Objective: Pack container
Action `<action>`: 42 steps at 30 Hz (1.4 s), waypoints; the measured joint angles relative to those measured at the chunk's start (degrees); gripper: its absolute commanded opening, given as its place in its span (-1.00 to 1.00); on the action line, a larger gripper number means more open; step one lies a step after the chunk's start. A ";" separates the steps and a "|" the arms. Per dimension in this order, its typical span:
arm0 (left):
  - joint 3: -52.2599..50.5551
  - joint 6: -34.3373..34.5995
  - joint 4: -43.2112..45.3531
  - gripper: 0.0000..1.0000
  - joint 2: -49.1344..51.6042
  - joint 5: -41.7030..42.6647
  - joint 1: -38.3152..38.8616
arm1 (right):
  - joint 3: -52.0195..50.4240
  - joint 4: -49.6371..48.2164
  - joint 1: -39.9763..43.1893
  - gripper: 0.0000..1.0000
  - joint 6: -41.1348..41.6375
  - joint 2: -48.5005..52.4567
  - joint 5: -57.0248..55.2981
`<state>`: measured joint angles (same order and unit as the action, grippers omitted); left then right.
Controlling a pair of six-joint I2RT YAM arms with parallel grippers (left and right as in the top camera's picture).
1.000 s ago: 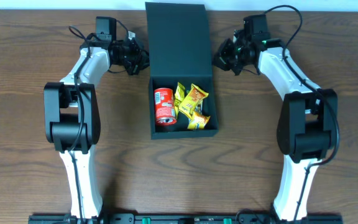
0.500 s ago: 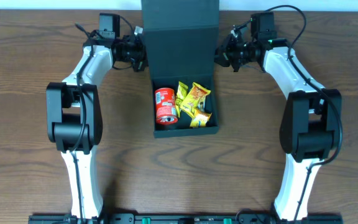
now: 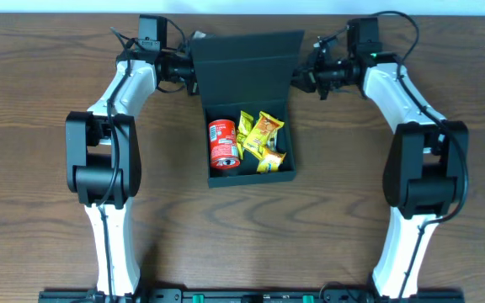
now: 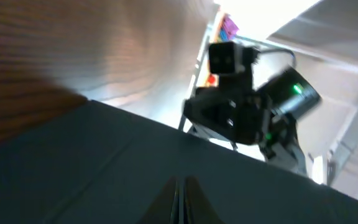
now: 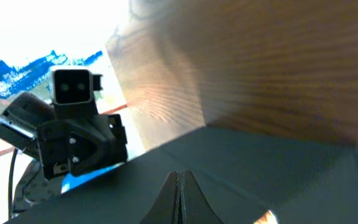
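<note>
Where the container (image 3: 251,180) sits: middle of the wooden table (image 3: 40,126), between the two arms, hinge side at the far edge.
Lid (image 3: 247,63): up off the box and tilted, its dark teal face turned toward the overhead camera and wider at the top than at the hinge.
Inside: a red can (image 3: 222,144) on the left, lying along the box; yellow packets (image 3: 263,139) heaped just beside it on the right, touching it.
Left gripper (image 3: 192,72): at the lid's left edge, reaching in from the side. In its wrist view the left gripper (image 4: 182,185) has its fingers pressed together with nothing seen between them, and the lid's flat surface fills the lower part of the frame.
Right gripper (image 3: 298,79): at the lid's right edge, opposite the left one. In its wrist view the right gripper (image 5: 179,178) is likewise closed tight and empty, tips against or just over the lid.
Contact: both closed tips seem to touch the lid, though the blurred wrist views do not settle it.
Across the lid: each wrist view shows the other arm's camera beyond the far edge.
</note>
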<state>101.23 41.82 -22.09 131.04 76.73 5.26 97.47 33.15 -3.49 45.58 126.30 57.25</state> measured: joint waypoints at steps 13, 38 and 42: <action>0.02 -7.41 -1.75 -0.89 0.00 11.19 -2.03 | 0.02 7.93 1.60 -0.97 -8.02 0.00 6.05; 1.07 -36.33 -48.11 -0.88 -39.15 -33.99 -3.30 | 0.26 40.46 0.44 -0.97 -39.71 -22.51 -22.43; 0.22 -41.29 -56.17 -0.88 -44.70 -48.52 -3.28 | 0.28 43.80 -2.64 -0.97 -40.85 -29.59 -35.95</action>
<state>101.45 0.54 -78.26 86.35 28.21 1.98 97.76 76.95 -6.13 4.73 96.71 21.30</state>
